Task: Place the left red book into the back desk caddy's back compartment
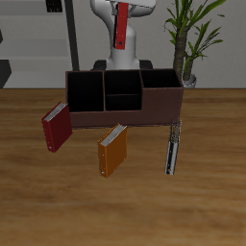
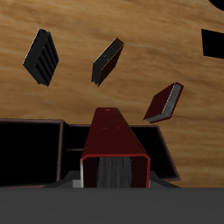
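Note:
My gripper point(image 2: 114, 178) is shut on the bright red book point(image 1: 121, 26), which hangs upright, high above the back desk caddy point(image 1: 163, 100). In the wrist view the red book point(image 2: 114, 147) fills the middle, with its white page edges towards the camera. The caddy is a wide maroon-brown box with black cells. Its divided middle section has the small back compartment point(image 1: 122, 83) behind a front cell. Black cells of the caddy lie on both sides of the book in the wrist view. The gripper itself is cut off by the frame edge in the exterior view.
A darker crimson book point(image 1: 56, 128), an orange book point(image 1: 113, 150) and a thin dark book point(image 1: 172, 147) lie on the table in front of the caddy. A potted plant point(image 1: 192, 38) stands behind the caddy. A black shape point(image 2: 213, 41) shows at the wrist view's edge.

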